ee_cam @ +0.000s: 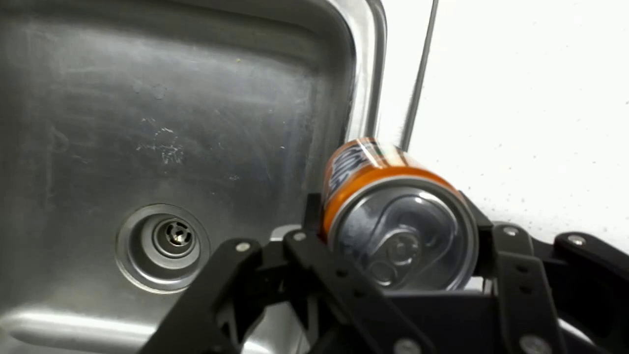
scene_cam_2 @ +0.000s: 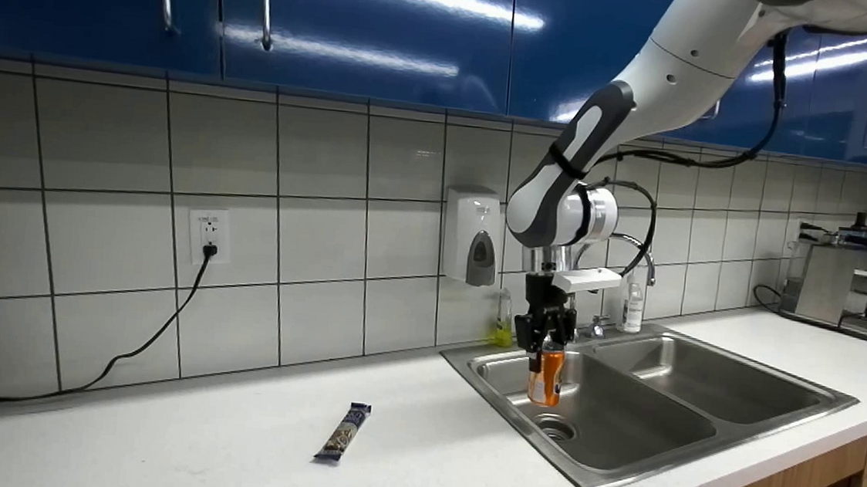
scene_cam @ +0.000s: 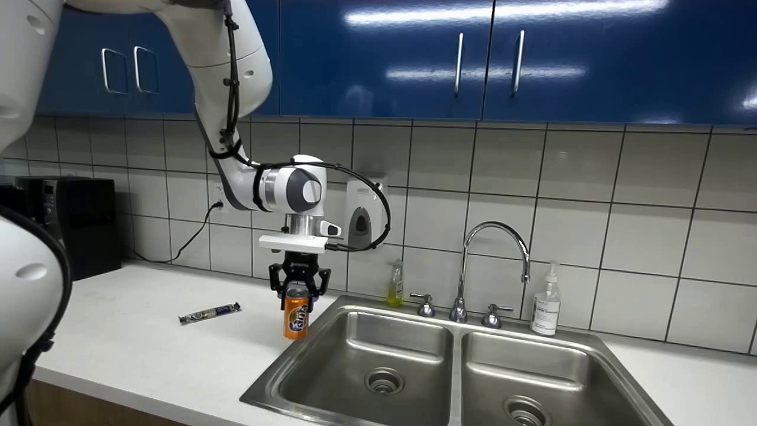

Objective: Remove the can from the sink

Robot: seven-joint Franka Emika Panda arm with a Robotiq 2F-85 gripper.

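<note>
The can is orange with a silver lid and stands upright in the grip in both exterior views (scene_cam: 296, 322) (scene_cam_2: 546, 380). In the wrist view the can's lid (ee_cam: 403, 236) faces the camera. My gripper (scene_cam: 297, 303), also in an exterior view (scene_cam_2: 546, 353) and in the wrist view (ee_cam: 397, 219), is shut on the can near its top, one finger on each side. The steel sink (scene_cam: 457, 367) has two bowls with nothing in them. The can is held up near the rim of one bowl, overlapping rim and counter in the wrist view. Its exact height is unclear.
A wrapped bar (scene_cam: 210, 313) lies on the white counter (scene_cam_2: 231, 460). A chrome faucet (scene_cam: 464, 266), a yellow-green bottle (scene_cam: 395, 287) and a white pump bottle (scene_cam: 546, 307) stand behind the sink. A soap dispenser (scene_cam_2: 473, 235) hangs on the wall. Blue cabinets (scene_cam: 378, 59) are above.
</note>
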